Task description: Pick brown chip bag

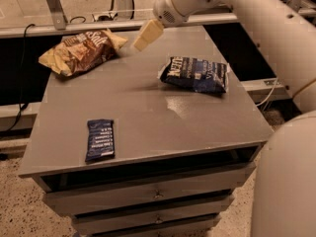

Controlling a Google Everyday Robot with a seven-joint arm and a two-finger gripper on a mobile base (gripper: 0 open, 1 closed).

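The brown chip bag (81,51) lies crinkled at the far left corner of the grey table (148,117), its white "Salt" lettering facing up. My gripper (146,35) hangs above the far middle of the table, just right of the bag's right end and apart from it. It holds nothing. The white arm (237,9) reaches in from the upper right.
A dark blue chip bag (196,74) lies at the right of the table. A small dark blue bar wrapper (100,139) lies near the front left. Drawers (158,195) sit below the tabletop. A metal rail (74,28) runs behind the table.
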